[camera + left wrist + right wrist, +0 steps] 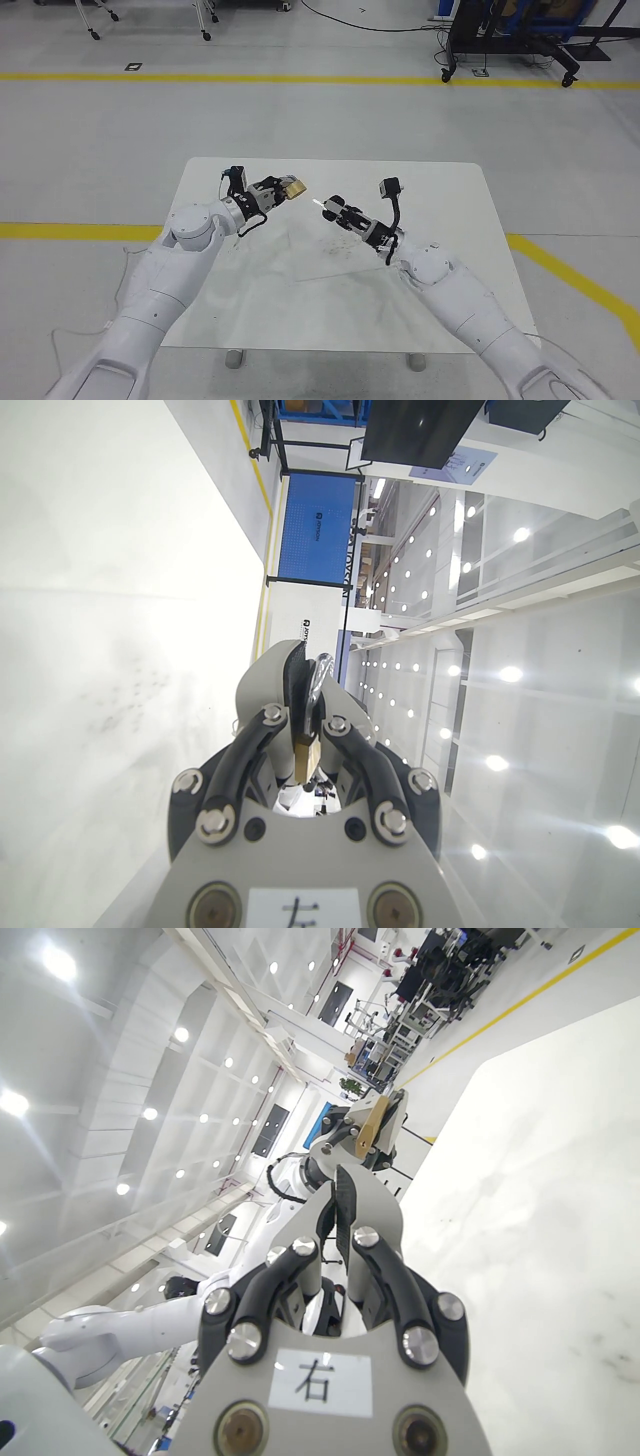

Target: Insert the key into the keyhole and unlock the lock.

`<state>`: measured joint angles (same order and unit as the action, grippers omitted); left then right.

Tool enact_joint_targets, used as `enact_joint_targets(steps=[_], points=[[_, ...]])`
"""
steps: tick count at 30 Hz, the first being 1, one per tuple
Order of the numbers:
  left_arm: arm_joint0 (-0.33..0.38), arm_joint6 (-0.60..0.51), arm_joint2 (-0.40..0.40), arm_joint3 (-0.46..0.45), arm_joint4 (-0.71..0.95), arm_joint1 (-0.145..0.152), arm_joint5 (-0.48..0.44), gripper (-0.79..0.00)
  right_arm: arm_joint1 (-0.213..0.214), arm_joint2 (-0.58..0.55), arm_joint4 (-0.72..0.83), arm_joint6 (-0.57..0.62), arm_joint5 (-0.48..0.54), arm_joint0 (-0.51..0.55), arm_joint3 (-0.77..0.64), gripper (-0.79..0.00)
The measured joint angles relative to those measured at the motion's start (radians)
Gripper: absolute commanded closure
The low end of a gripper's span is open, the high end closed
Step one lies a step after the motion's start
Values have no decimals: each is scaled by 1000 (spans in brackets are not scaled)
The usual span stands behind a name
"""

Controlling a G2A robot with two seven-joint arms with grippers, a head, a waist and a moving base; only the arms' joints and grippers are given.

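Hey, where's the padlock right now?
In the top view the padlock is clamped in the left gripper over the table's far left part, its brass body facing the key in the right gripper across a gap.

The left gripper [303, 661] is clamped on a brass padlock [306, 758], its two pale fingers [265, 680] pressed against the lock's flat sides. The silver shackle [319, 680] lies between the fingertips, and the brass body sticks out toward the right gripper. The white table [125, 640] stretches beside the gripper. Behind it stands a blue panel [315, 532].
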<state>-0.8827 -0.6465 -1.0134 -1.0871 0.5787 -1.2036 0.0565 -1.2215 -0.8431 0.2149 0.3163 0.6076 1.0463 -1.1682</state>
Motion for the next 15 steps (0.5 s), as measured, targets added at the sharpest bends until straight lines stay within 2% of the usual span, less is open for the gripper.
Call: enact_joint_targets(steps=[5, 15], points=[[-10, -3, -5, -6, -8, -2, 3, 0, -17, 24, -128, -129, -74, 15, -46, 0], [-17, -17, -24, -13, -29, -2, -10, 0, -44, 29, -125, -138, -109, 3, -28, 0]])
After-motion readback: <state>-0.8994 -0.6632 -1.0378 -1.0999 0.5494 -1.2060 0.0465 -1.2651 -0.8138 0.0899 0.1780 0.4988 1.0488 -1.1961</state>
